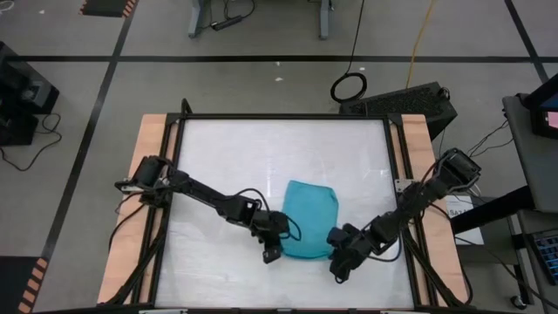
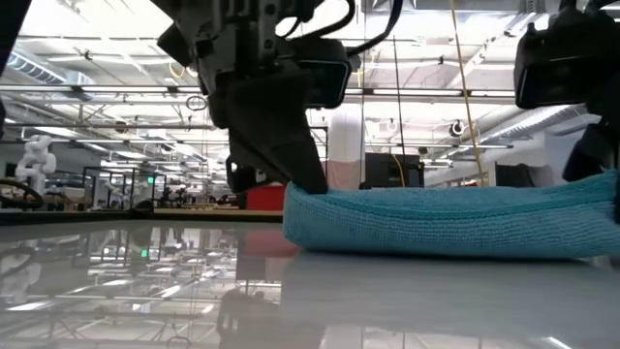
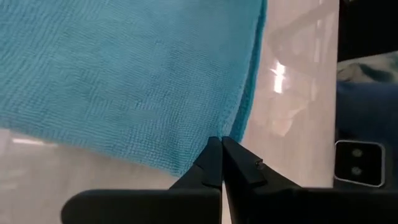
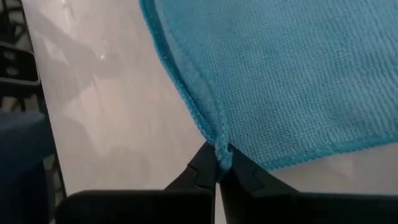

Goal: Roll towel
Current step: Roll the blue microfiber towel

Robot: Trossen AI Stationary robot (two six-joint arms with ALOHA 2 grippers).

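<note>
The turquoise towel (image 1: 309, 228) lies folded on the white tabletop (image 1: 261, 166), near the front middle. It also shows in the low view (image 2: 455, 221) as a low flat band. My left gripper (image 1: 273, 254) is shut at the towel's near left corner. My right gripper (image 1: 336, 266) is shut at its near right corner. Both arms reach in from the table's sides. My left gripper pinches the towel's near left corner (image 3: 210, 144) between its two fingertips, coming in low from the table's near left; the towel lies flat on the table. My right gripper pinches the towel's near right corner (image 4: 221, 148), at its stitched edge, between its two fingertips, coming in low from the near right; the towel lies flat on the table.
Bare white tabletop lies beyond the towel toward the far edge (image 1: 279, 122) and to both sides. A dark frame (image 1: 179, 131) and wooden side strips (image 1: 144, 166) border the table.
</note>
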